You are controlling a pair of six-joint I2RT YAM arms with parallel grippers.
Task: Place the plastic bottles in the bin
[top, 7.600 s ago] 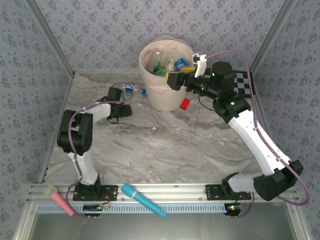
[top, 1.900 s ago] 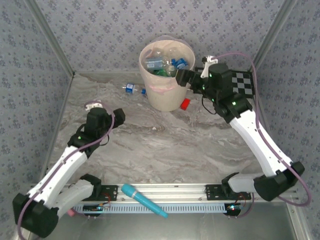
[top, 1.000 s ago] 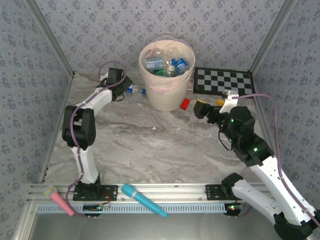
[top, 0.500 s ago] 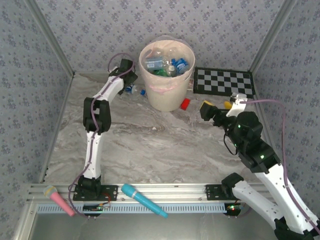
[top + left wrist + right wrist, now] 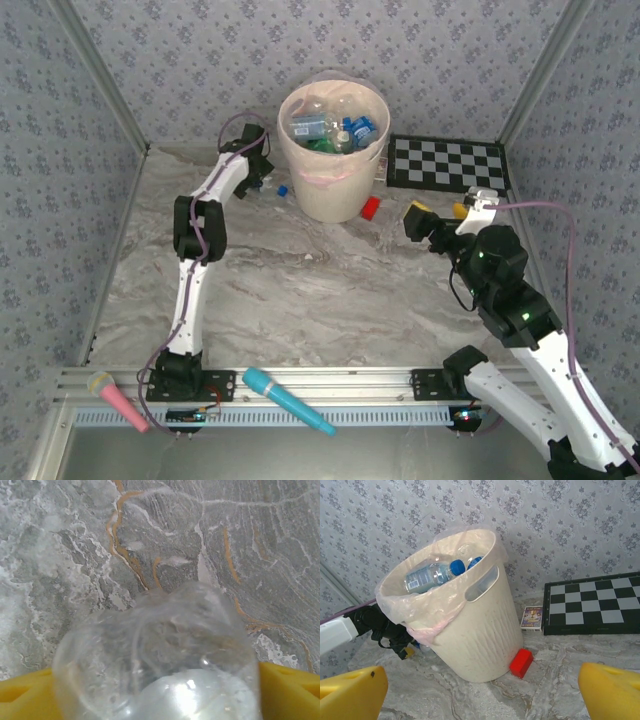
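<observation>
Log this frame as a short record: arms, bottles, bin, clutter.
left end effector: around a clear bottle on the table, left of the bin; grip unclear
right end effector: open, empty, facing the bin
bin: upright, bottles inside
clutter: red block by the bin, checkerboard, blue wand and pink wand at near rail

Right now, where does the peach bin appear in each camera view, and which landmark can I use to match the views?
Top external: the bin stands at the far centre, seen from above.
Right wrist: the bin stands centre-left, seen from the side.
Left wrist: this camera looks down on the marble table and a clear bottle.
Shared landmark: the red block at the bin's foot, on its right in both views.
</observation>
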